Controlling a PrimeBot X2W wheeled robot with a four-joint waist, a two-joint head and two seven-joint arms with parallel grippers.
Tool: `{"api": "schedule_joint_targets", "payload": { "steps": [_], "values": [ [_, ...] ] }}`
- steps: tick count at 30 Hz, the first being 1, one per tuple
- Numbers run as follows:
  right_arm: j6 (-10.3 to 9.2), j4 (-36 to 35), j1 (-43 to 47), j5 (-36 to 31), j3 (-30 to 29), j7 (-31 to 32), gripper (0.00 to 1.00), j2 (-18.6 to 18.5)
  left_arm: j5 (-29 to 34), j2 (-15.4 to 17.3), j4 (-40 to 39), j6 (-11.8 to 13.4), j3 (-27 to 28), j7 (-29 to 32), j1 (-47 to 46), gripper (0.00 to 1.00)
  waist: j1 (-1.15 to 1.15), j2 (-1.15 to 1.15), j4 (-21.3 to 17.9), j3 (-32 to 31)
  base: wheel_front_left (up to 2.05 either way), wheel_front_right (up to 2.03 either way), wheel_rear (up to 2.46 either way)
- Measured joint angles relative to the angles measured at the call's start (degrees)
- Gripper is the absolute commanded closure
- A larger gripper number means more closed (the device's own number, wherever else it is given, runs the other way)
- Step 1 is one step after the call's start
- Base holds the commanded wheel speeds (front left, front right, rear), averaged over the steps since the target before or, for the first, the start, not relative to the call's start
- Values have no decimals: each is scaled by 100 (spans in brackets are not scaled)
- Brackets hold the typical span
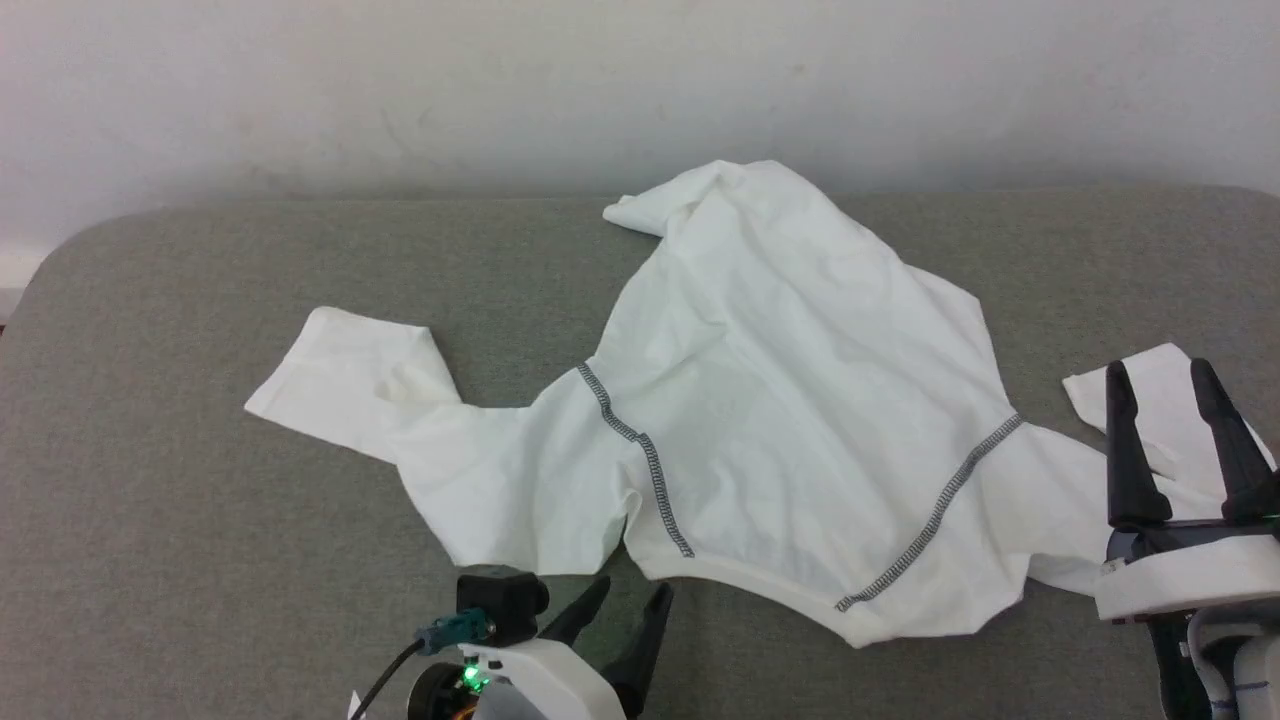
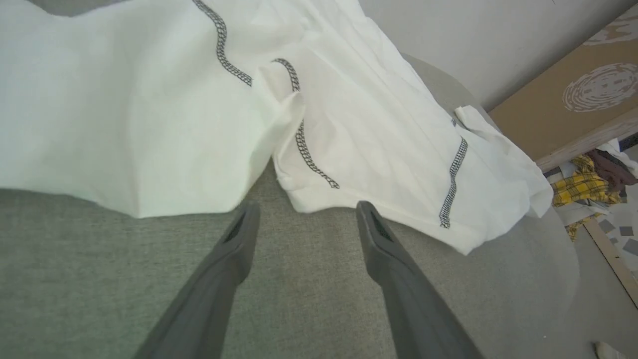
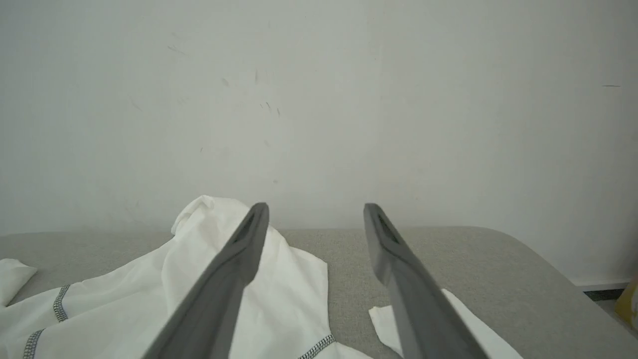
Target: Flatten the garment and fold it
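While the left gripper (image 1: 632, 590) sat at the near edge of the grey tabletop (image 1: 150, 520), its jaws were spread wide with nothing between them, tips just short of the white long-sleeved top (image 1: 800, 400). Left wrist view: both tips were over bare tabletop, with the top's near edge right in front of them. Right gripper (image 1: 1158, 372) stood off to the right, jaws also apart and empty, over the right sleeve (image 1: 1090, 392); couldn't tell if it touched the fabric. The top lay spread across the middle of the tabletop, not flat: creases over the body, a fold tucked in by the left armpit. Two dark grey zigzag seams (image 1: 640, 455) ran from the curved near edge out toward the armpits. Left sleeve (image 1: 340, 390) lay out to the left, flat on the tabletop. Far end of the top was bunched into a hump (image 1: 700, 190) near the tabletop's back edge. Pale wall (image 1: 400, 80) stood behind. Left wrist view also caught a brown board (image 2: 573, 99) and a yellow plaid cloth (image 2: 585, 187) past the tabletop's right end.
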Motion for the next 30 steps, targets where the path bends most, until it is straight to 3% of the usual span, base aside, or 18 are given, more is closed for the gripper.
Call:
{"api": "schedule_joint_targets", "payload": {
  "steps": [4,10,22,23,27,30],
  "values": [
    [0,-230,144,-135,-51,65,0,113,-158,-60,-129,85,-41,371,31,0,1,0,-235,29,0,0,0],
    [0,-449,177,-143,-56,158,0,159,-296,-122,63,386,199,356,-143,0,2,0,-421,202,0,0,0],
    [0,-432,292,-89,259,416,0,133,-558,-215,620,169,268,224,-716,0,2,0,-590,495,0,0,0],
    [0,-407,305,-59,346,474,0,102,-571,-224,657,137,267,187,-760,100,2,0,-597,511,0,0,0],
    [0,-374,504,380,940,987,0,-149,-552,-227,749,79,293,-132,-826,100,2,0,-606,480,0,0,0],
    [-1,-499,818,1311,1372,1802,0,-313,-508,-219,757,79,310,-348,-821,100,2,0,-585,386,0,0,0]
  ]
}}
